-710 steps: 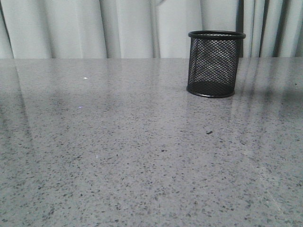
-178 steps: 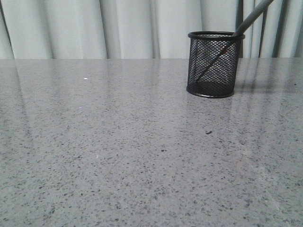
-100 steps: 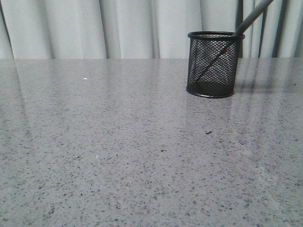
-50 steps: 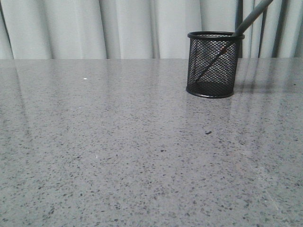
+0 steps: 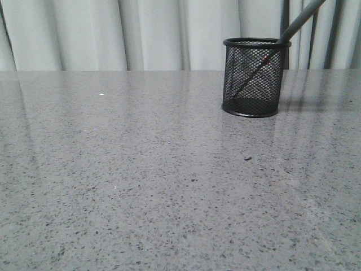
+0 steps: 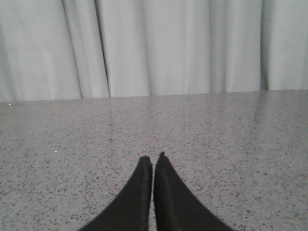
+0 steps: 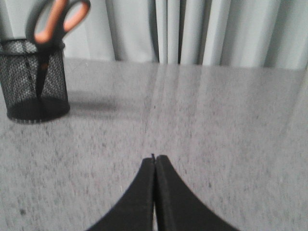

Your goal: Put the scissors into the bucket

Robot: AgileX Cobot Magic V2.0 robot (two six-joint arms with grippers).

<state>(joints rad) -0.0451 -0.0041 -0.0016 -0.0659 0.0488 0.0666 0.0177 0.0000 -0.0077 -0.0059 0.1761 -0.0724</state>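
scissors (image 7: 48,33): grey loop handles lined orange, slim dark blades, stood blades-down and leaning in the bucket (image 5: 252,79), handles above its rim | bucket: black wire mesh, upright on the grey speckled table (image 5: 141,169) | my right gripper (image 7: 154,158): fingers pressed together, empty, well apart from the bucket | my left gripper (image 6: 152,158): closed, empty

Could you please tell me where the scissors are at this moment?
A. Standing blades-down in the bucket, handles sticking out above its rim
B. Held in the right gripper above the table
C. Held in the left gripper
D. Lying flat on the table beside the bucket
A: in the right wrist view the scissors stand with their blades down inside the bucket and their orange-lined handles above the rim, while both the right gripper and the left gripper are closed on nothing.
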